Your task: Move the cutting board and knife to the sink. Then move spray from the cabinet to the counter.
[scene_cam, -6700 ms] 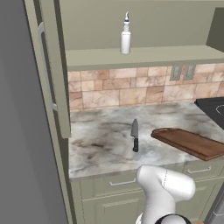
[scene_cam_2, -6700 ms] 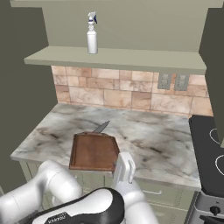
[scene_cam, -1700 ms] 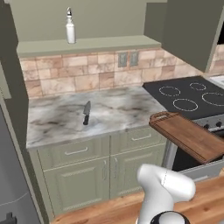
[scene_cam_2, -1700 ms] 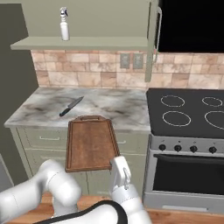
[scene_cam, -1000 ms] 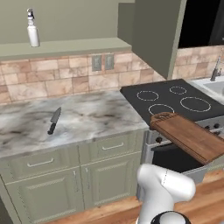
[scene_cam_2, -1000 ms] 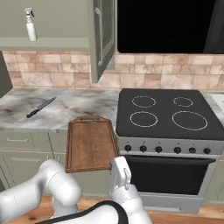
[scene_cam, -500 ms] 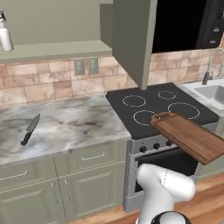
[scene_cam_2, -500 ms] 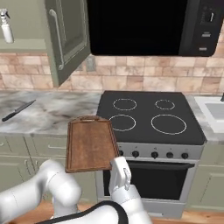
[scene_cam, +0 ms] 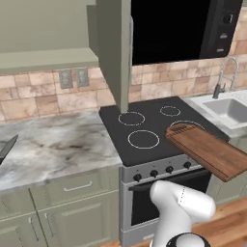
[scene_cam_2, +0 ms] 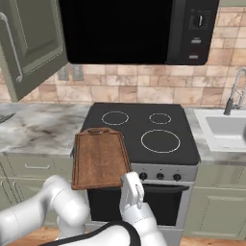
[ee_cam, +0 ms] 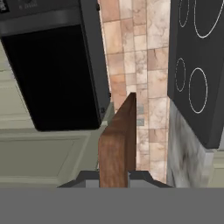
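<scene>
Gripper (ee_cam: 113,177) clamped tight on cutting board (scene_cam_2: 99,157) edge | board carried level above stovetop (scene_cam: 149,130) front, clear of burners | sink (scene_cam_2: 225,129) to the right | knife (scene_cam: 6,147) left on counter (scene_cam: 58,147).

Left base view: from behind the arm's left, looking forward and down across the stovetop (scene_cam: 154,132) toward the sink (scene_cam: 230,108). Right base view: from behind its right, facing the same stovetop (scene_cam_2: 144,129) squarely. Both share stove, microwave (scene_cam_2: 144,31) and counter (scene_cam: 53,144). Hand view: rolled sideways, close along the cutting board (ee_cam: 117,146) edge.
</scene>
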